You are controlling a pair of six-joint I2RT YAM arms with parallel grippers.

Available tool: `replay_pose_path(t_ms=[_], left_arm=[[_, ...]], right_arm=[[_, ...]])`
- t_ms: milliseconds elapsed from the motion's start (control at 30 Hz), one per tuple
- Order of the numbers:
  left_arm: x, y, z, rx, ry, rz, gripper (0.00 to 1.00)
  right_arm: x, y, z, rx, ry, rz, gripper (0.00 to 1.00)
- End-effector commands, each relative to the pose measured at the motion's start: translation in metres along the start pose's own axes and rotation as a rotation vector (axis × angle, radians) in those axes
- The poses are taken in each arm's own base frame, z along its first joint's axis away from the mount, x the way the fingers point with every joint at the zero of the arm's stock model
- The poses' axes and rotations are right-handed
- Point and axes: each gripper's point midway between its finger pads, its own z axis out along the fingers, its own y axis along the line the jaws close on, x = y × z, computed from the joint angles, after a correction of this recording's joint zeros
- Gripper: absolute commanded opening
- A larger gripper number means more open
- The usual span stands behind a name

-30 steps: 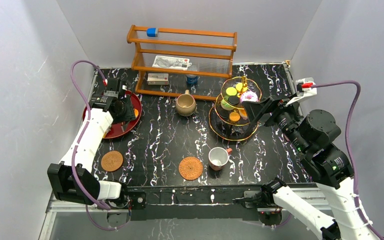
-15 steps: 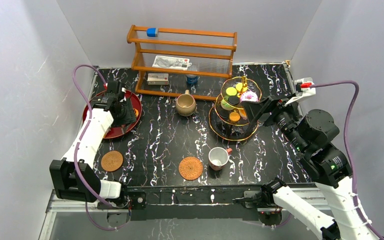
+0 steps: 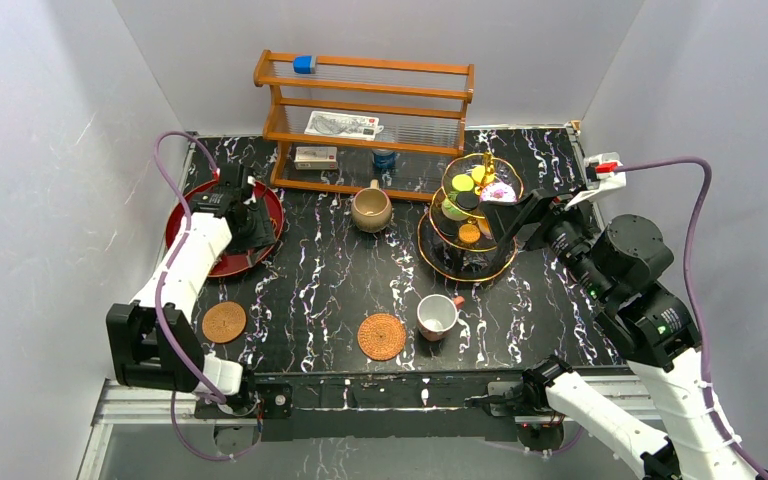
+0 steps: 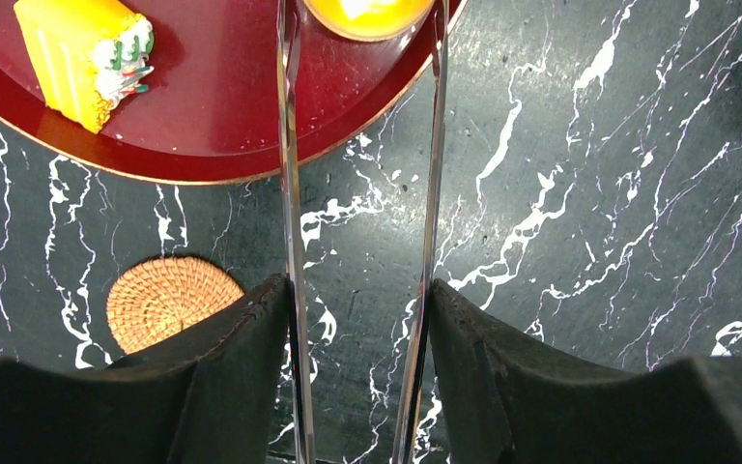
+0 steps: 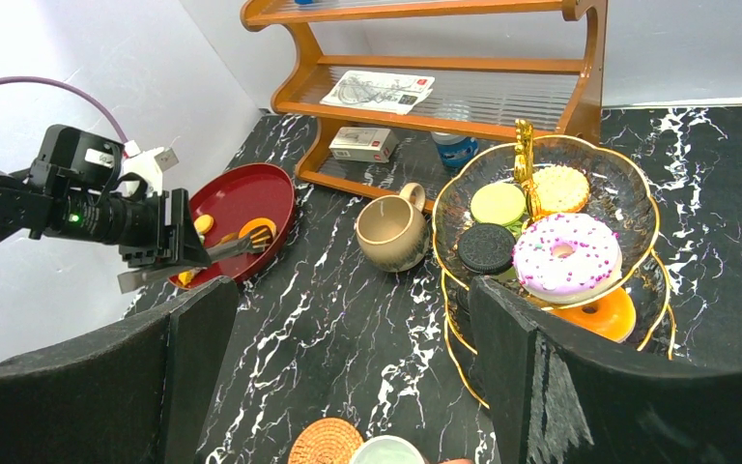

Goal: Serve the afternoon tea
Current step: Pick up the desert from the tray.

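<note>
Top external shows the gold-rimmed tiered glass stand (image 3: 468, 278) part-filled, tan ceramic mug (image 3: 371, 210) unserved; left jaws straddle, unclosed, a round orange toy tart (image 4: 367, 24), right jaws gape empty.

The left arm (image 3: 185, 265) stretches along the left edge toward the far-left corner, the left gripper (image 3: 248, 217) tipped downward, jaws apart. The right arm (image 3: 630, 270) bends in from the right edge, the right gripper (image 3: 498, 222) spread wide, seemingly hovering.
</note>
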Motion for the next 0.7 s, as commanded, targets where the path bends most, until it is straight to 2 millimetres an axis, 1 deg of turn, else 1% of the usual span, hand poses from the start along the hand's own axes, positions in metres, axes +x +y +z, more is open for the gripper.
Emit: replay_pose_path(t_ms=[0,233,300,367,533,667], left_arm=[[-0.011,0.002,0.007,-0.015,-0.029,-0.01,0.52],[-0.022,0.001,0.016,-0.032,-0.062,-0.013,0.52],[-0.023,0.001,0.017,-0.038,-0.059,-0.01,0.5],[-0.025,0.001,0.015,-0.038,-0.063,-0.011,0.45],[-0.034,0.0,-0.001,-0.015,-0.103,-0.02,0.4],[-0.047,-0.005,-0.024,0.03,-0.16,-0.03,0.38]], right_arm=[[-0.019,0.008,0.001,-0.029,-0.071,-0.002,0.99],[-0.018,0.007,0.001,-0.024,-0.067,-0.003,0.99],[-0.019,0.006,0.001,-0.019,-0.068,-0.004,0.99],[-0.019,0.006,0.001,-0.015,-0.069,-0.003,0.99],[-0.014,0.005,0.003,-0.013,-0.051,-0.003,0.99],[-0.01,0.003,0.006,-0.006,-0.035,-0.002,0.99]])
